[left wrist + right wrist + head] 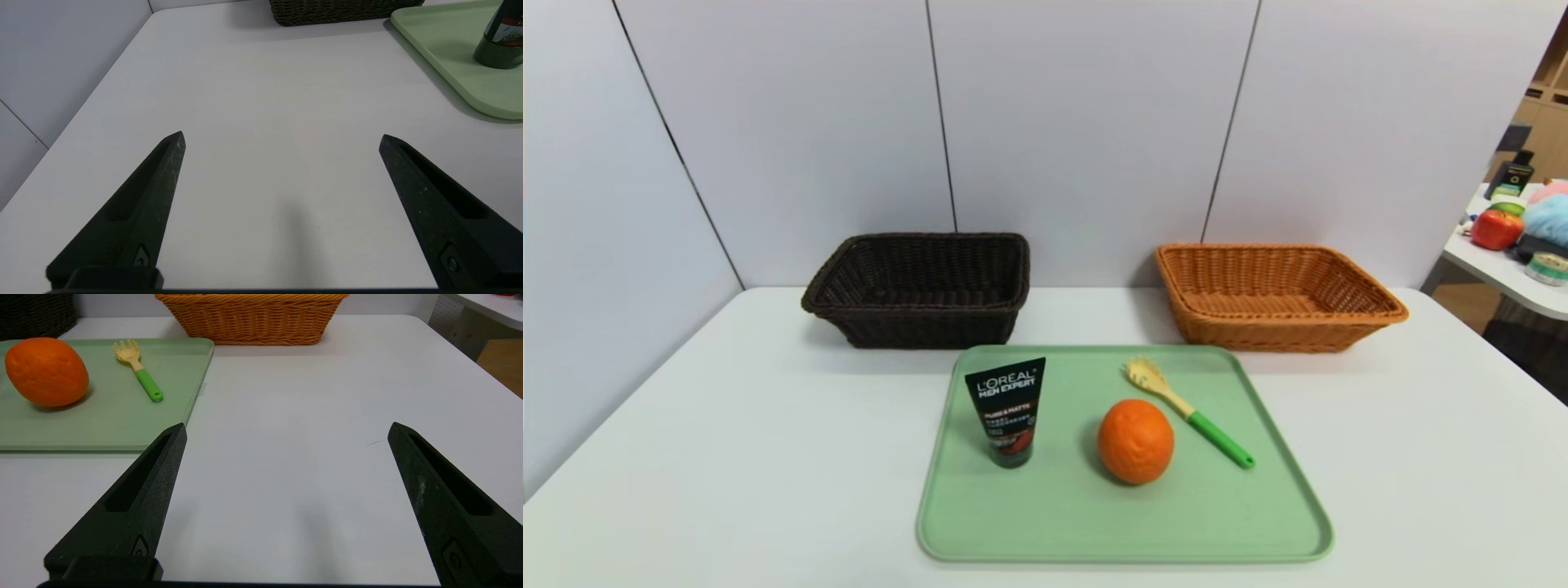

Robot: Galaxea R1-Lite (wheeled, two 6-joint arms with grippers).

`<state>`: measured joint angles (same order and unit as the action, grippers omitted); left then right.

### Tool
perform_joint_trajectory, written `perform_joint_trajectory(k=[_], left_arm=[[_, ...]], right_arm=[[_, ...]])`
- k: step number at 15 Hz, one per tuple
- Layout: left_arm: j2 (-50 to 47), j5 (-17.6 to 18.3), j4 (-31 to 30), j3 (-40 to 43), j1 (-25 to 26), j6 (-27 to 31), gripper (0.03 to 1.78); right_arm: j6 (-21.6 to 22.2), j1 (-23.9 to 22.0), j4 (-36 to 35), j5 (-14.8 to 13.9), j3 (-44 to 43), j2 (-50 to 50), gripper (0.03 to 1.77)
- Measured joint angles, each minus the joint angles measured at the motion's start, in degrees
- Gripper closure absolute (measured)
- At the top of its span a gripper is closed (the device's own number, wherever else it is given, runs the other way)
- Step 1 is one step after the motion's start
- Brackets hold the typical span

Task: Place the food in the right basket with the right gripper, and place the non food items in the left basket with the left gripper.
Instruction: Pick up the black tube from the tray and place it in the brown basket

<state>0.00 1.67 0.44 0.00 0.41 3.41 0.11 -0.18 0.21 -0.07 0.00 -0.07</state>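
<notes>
The orange (1135,441) sits mid-tray (1094,531) between the upright tube (1007,411) and the fork (1186,412), all within reach. The brown basket (920,287) and tan basket (1274,296) wait behind. Left pincer (282,139) and right pincer (286,430) hover wide over the worktop (727,457), holding nothing.

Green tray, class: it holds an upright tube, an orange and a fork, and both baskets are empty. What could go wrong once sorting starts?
1. The L'Oreal tube stands on its cap; the open left gripper might tip it.
2. The orange is round and could roll on the green tray, perhaps onto the fork beside it.
3. The fork lies flat, so it may be hard to pinch.
</notes>
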Motion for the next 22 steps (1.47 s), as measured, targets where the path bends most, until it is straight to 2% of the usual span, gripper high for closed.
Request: perform_joint_trajectory(k=[12, 16, 22], left_arm=[[0.00, 0.11, 0.00, 0.00, 0.00, 0.69, 0.12], [0.00, -0.49, -0.13, 0.00, 0.00, -1.93, 0.12], [0.00, 0.00, -0.11, -0.57, 0.00, 0.66, 0.12]], right_arm=[[0.02, 0.00, -0.02, 0.02, 0.00, 0.00, 0.10], [-0.41, 0.00, -0.10, 0.07, 0.00, 0.00, 0.10], [-0.57, 0.00, -0.18, 0.29, -1.48, 0.00, 0.10]])
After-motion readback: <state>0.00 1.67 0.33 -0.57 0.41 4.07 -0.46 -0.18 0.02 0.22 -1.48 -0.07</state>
